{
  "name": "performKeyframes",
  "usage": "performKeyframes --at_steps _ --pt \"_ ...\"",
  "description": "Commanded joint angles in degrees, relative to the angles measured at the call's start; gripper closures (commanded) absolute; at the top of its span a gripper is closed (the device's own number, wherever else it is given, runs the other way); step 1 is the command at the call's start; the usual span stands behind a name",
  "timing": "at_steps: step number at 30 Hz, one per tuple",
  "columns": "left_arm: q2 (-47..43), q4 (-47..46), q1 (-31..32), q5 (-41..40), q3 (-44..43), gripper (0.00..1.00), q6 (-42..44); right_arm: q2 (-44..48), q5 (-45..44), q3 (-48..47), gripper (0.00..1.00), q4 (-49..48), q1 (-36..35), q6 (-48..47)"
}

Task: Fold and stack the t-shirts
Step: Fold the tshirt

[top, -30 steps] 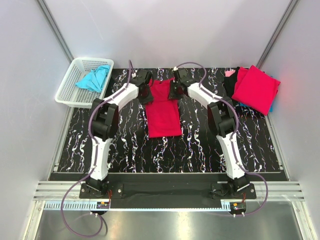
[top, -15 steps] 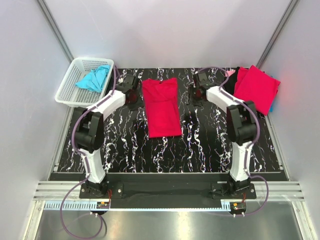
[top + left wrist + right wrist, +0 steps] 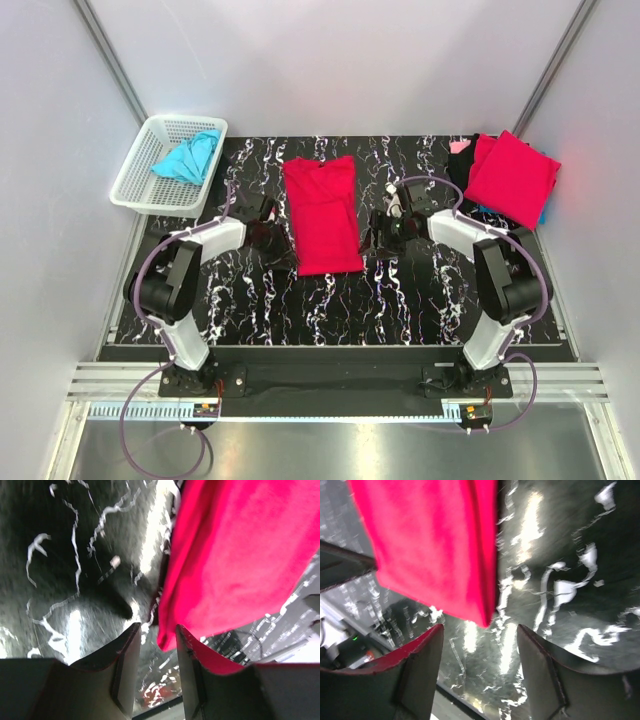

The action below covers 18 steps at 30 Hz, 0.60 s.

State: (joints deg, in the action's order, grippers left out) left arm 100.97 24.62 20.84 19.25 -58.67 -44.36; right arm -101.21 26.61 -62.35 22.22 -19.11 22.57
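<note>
The crimson soft cloth t-shirt (image 3: 322, 215) lies folded lengthwise on the black marbled tabletop (image 3: 400, 295) between my left end effector (image 3: 268, 236) and right end effector (image 3: 386, 232), both spread and empty. It looks light and limp; I'd pinch its near corners.

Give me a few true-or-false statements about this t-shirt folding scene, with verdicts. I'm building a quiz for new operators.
1. The folded red t-shirt lies flat on the black marbled table, with the left gripper and right gripper at either side. True.
2. The right gripper is clamped on that shirt's edge. False: its jaws stand open and empty, just off the shirt's corner.
3. A turquoise t-shirt lies in the white lattice basket. True.
4. The stack at the far right corner has a turquoise shirt on top. False: a crimson t-shirt tops it.
</note>
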Motion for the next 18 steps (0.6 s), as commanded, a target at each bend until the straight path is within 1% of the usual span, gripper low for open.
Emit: performKeyframes --at_steps 1,2,3,5,7,9,14,18 --pt "-4.3 -4.8 -0.2 3.0 1.8 0.61 -1.9 4.4 8.1 5.5 0.34 -10.7 -0.2 3.4" --pt "-4.8 -5.4 -0.2 3.1 3.1 0.61 -2.3 4.5 9.8 7.0 0.35 -12.9 -0.2 5.4" --pt "-4.8 -6.6 -0.2 3.3 3.8 0.61 -2.7 4.0 10.5 9.3 0.39 -16.2 -0.1 6.1" --pt "-4.6 -8.6 -0.2 5.1 5.4 0.61 -3.6 2.3 12.4 11.1 0.42 -19.0 -0.1 8.1" --pt "-3.4 -10.9 -0.2 7.0 6.1 0.61 -4.4 1.1 13.7 13.6 0.45 -24.1 -0.2 9.5" --pt "-2.4 -12.1 -0.2 8.0 6.7 0.61 -5.5 -0.3 14.4 15.2 0.46 -27.1 -0.2 11.0" --pt "-1.8 -13.7 -0.2 9.3 8.0 0.61 -6.7 -1.8 14.4 15.6 0.46 -28.6 -0.1 10.8" --pt "-0.7 -17.0 -0.2 11.3 9.1 0.61 -8.0 -3.6 14.3 13.9 0.47 -29.2 -0.2 10.4"
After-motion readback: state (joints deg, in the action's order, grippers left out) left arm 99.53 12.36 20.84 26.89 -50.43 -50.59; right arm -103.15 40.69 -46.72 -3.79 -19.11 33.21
